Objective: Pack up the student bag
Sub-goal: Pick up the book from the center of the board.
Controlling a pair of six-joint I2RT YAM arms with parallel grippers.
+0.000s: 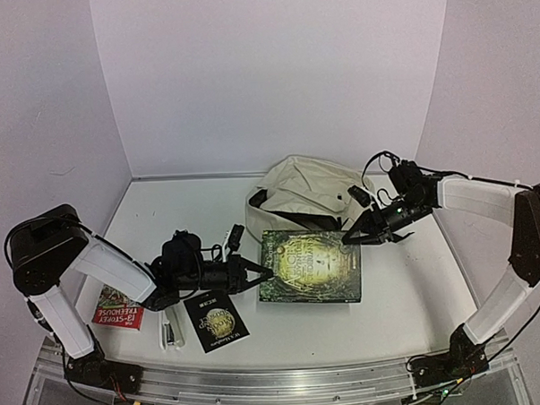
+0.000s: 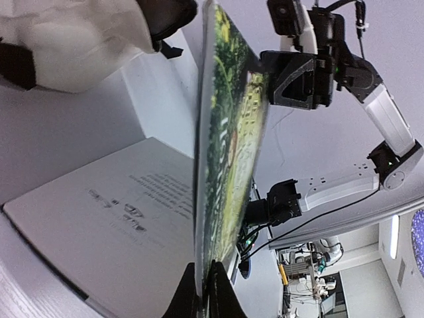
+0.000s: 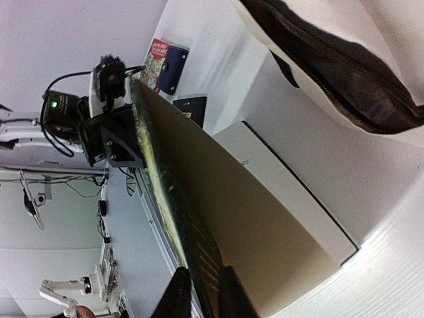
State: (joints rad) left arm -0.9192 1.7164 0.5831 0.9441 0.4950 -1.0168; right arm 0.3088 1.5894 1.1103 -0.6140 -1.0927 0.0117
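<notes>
Two robot arms meet over a large book (image 1: pixel 310 265), the landmark for every place below. Just behind the book's far edge slumps the student bag (image 1: pixel 310 187), a cream fabric backpack and the biggest thing in view. Its dark zipper line (image 3: pixel 331 73) faces the book, but how wide the mouth stands cannot be told.

The book lies on the table. The wrist views show its green-gold front cover (image 2: pixel 225 132) raised off a white printed page (image 2: pixel 112 218). At the book's left edge, the left gripper (image 1: pixel 262 275) has its fingers pressed together on the cover. At the book's far right corner is the right gripper (image 1: pixel 350 238). The cover runs between its fingers, but whether they clamp it or stand slack cannot be told.

The book is probably the item being readied for packing. Only the cover is held, so lifting now could let the pages swing. The next move likely calls for closing the cover, gripping the whole book, and opening the bag behind it.

The table (image 1: pixel 408 295) is smooth and white. Well left of the book lies a red paperback (image 1: pixel 120 309). By the book's near left corner is a black booklet (image 1: pixel 214 321), with a small white pen-like object (image 1: pixel 171 334) just left of that. Plain pale walls (image 1: pixel 264 77) enclose three sides.
</notes>
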